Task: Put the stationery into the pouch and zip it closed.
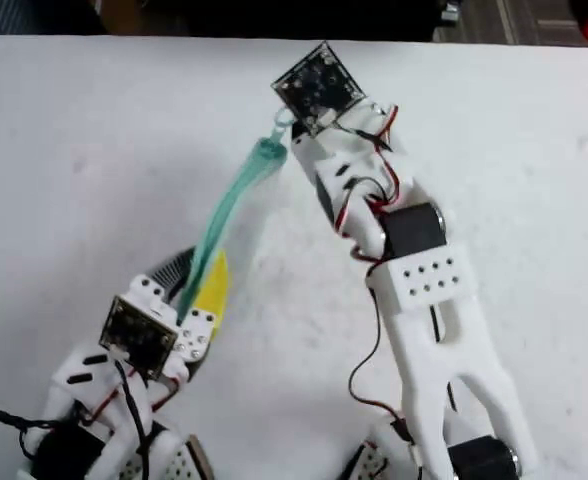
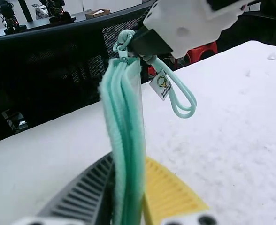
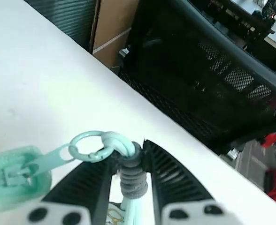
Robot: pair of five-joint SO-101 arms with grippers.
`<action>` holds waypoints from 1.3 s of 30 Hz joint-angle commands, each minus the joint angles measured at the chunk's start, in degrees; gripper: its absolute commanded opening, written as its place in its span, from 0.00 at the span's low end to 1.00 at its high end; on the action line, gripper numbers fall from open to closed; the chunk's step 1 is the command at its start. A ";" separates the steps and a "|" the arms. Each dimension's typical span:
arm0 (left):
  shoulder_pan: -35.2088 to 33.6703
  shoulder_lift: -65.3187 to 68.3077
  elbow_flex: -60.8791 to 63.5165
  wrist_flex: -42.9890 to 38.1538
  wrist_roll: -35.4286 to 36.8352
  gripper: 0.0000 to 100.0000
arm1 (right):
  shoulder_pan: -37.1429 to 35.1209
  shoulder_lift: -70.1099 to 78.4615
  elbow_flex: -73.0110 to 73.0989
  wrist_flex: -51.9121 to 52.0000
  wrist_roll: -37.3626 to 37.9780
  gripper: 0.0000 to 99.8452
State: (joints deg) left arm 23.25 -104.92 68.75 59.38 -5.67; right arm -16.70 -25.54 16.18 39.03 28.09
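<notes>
Here, pouch (image 1: 229, 205) with illegible tag (image 2: 160, 87).

A white table (image 1: 74, 150), its surface matte and faintly speckled

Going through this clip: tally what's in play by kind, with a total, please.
pouch, mint: 1
cord loop on its zip, mint: 1
claws: 2 (left claw, right claw)
Total: 4
</notes>
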 commanded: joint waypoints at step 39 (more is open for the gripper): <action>1.27 0.22 0.09 0.70 -0.18 0.02 | 7.96 -27.47 -5.63 34.42 -13.54 0.26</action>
State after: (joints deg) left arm 24.13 -105.01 68.84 60.09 -5.67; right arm -9.05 -51.21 12.66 72.62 15.08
